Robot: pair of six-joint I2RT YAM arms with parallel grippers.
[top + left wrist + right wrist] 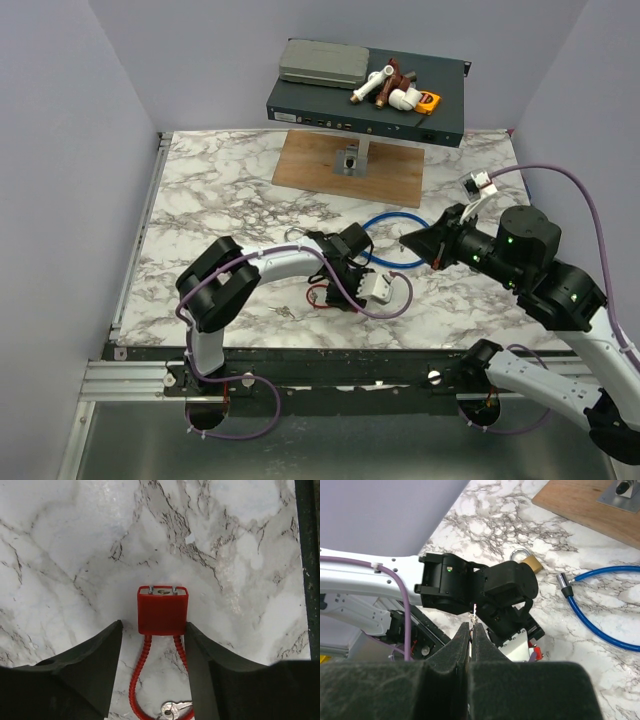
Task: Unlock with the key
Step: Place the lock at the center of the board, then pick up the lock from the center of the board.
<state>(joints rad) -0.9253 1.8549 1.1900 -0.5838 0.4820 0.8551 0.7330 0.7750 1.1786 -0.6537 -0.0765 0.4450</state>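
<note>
A red padlock (162,611) with a red cable shackle (137,677) lies on the marble table (75,555), keyhole end facing away. My left gripper (154,625) is open and straddles the lock's near end. Its right finger (200,665) is against the lock's corner, and its left finger (95,665) stands apart from it. A silver key on a ring (175,710) lies inside the cable loop. My right gripper (472,626) is shut on a thin metal key (475,613), whose blade sticks out towards the left wrist. From above, the right gripper (415,240) hovers right of the left gripper (345,280).
A blue cable lock (395,245) lies between the arms, and a brass padlock (529,562) sits beyond the left wrist. Farther back are a wooden board (305,165) carrying a metal fixture and a dark box (445,115) with pipe fittings and a grey case on top.
</note>
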